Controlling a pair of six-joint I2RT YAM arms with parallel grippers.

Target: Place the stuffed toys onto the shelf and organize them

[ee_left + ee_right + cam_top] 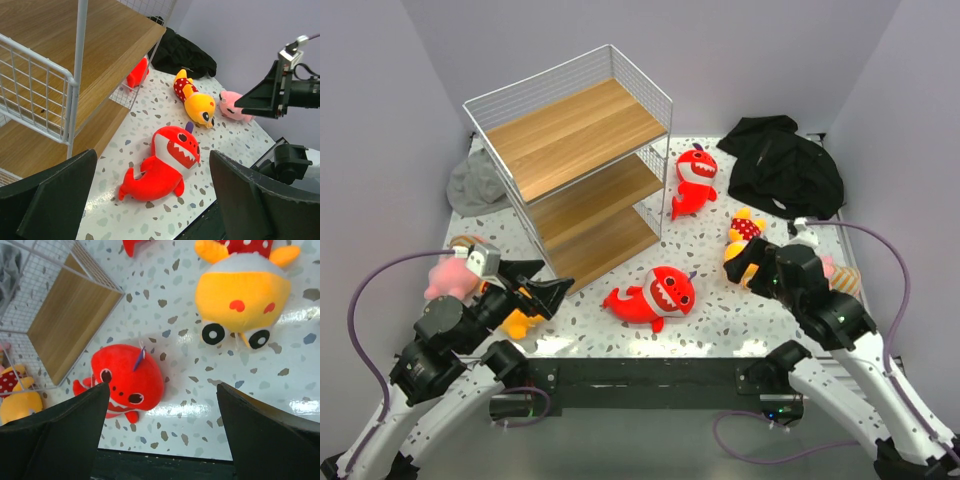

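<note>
The shelf [570, 150] stands empty at the back left, a white wire rack with three wooden boards. One red shark [655, 293] lies on the table in front of it, and it also shows in the left wrist view [165, 165] and the right wrist view [127, 380]. A second red shark [695, 180] lies beside the rack. A yellow doll [745, 235] lies at the right, just beyond my open right gripper [748, 265]. My left gripper [545, 280] hovers open and empty above another yellow doll [523, 322]. Pink toys lie at the left [448, 278] and right [835, 272].
A black cloth heap [785, 165] lies at the back right and a grey hat [478, 185] sits behind the rack at the left. The table's front edge runs just before the near shark.
</note>
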